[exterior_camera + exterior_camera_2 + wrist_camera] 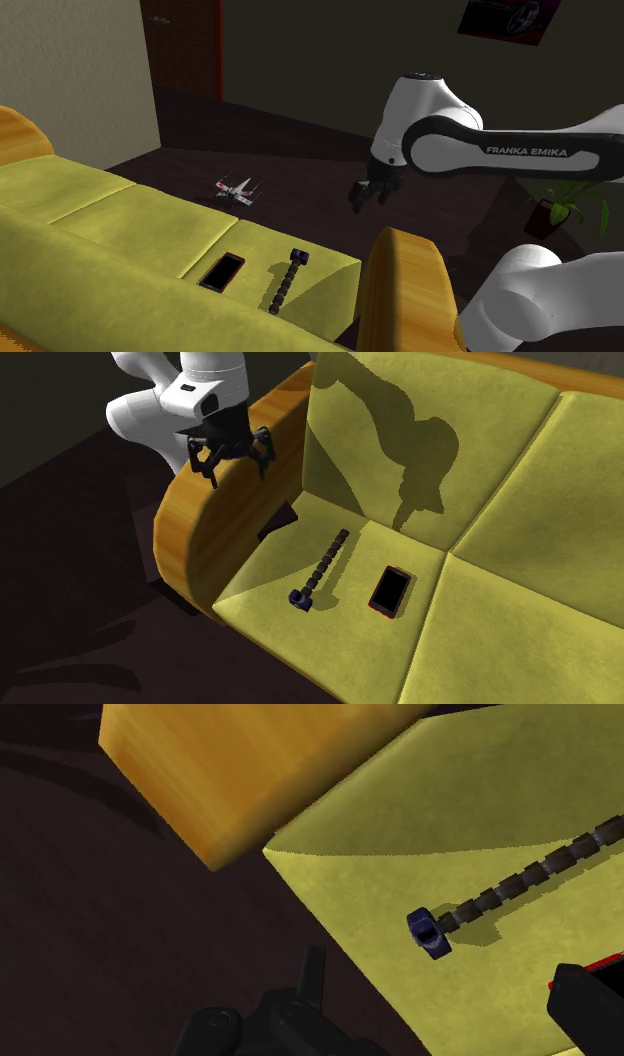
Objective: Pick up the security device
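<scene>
My gripper (231,459) is open and empty, off the sofa's (480,622) front corner by the armrest (215,532). The lock (322,565) lies on the end cushion, running front edge to backrest, blue end nearest me. Next move, I reckon: in over the seat, jaws across the chain.

Wrist view: we record the chain lock (512,887) running off the picture's edge, its far end unseen, and the phone (608,960) reduced to a red sliver behind one of the fingers (588,1009), themselves cut by the picture's edge. Shoulder view: we list a poster (508,17) cropped by the top edge, a potted plant (572,205) partly behind the arm (520,150), and a toy craft (236,189) on the floor (300,170) too small for us to read. Second exterior view: we note the arm lost past the top edge and the sofa (520,482) cut at right and bottom.
</scene>
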Available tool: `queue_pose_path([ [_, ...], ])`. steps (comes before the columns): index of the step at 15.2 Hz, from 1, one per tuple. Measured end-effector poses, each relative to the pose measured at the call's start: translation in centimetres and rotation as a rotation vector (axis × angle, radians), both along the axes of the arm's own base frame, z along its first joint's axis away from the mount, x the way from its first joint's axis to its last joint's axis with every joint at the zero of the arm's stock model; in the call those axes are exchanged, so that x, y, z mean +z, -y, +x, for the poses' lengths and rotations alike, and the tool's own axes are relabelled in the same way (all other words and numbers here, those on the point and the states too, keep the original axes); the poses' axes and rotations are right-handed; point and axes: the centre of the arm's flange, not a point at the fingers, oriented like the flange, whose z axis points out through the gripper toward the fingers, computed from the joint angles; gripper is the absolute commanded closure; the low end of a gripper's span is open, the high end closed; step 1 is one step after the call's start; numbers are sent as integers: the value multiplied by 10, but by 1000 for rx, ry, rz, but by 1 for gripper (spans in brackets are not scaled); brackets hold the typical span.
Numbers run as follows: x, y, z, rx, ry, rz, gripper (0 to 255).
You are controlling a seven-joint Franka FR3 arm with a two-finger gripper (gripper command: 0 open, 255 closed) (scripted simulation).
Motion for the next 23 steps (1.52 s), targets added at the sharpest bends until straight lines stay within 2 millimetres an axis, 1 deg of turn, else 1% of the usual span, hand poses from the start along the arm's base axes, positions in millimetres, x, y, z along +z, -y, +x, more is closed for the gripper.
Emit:
queue_pose_path([
  [2, -22, -7, 5, -68, -1, 9, 0],
  [5, -58, -24, 15, -168, -3, 21, 0],
  [9, -98, -51, 34, -300, -5, 39, 0],
  [10, -113, -56, 37, -334, -7, 42, 0],
  [12, -134, -69, 44, -400, -7, 50, 0],
  [14, -155, -75, 55, -467, -8, 58, 0],
  [17, -189, -93, 73, -565, -11, 72, 0],
  [19, -209, -99, 84, -632, -12, 80, 0],
  [20, -216, -106, 90, -664, -13, 85, 0],
  [22, -239, -116, 104, -732, -15, 97, 0],
  [23, -253, -121, 110, -765, -16, 104, 0],
])
